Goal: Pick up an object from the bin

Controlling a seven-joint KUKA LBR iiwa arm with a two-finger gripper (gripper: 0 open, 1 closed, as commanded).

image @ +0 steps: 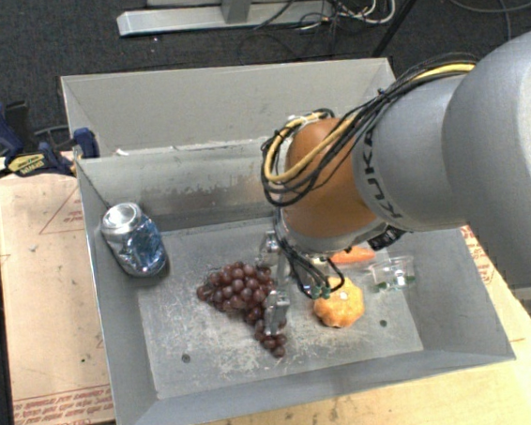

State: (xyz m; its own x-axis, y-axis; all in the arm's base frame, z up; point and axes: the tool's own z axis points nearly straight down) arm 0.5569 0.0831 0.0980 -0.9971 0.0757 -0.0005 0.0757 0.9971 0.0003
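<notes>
pincer (274, 281) is down near bin (262, 363) centre, spread wide, nothing gripped yet. One finger (278, 311) sits at 6 o'clock on the tail of the grapes (236, 287), the other at 12 o'clock. The 3 o'clock end of the bunch lies between them

grapes: dark red bunch at bin centre, bulk of it at 9 o'clock of the pincer, tail running to 6 o'clock under the lower finger

risks as I read it:
- grip is off-centre on the bunch. Closing may catch only a few end grapes, so the bunch swings or drops on lift
- lower finger looks to be resting on the tail, not beside it. It could squash or push the tail instead of enclosing it
- orange (340, 310) is just beside at 3 o'clock and wrist cables hang close, so it could get nudged
- lumpy round surface means poor pad contact, so slip is likely

clear bit (392, 274) further out at 3 o'clock and can (134, 239) at 10 o'clock are well apart, no issue
</notes>
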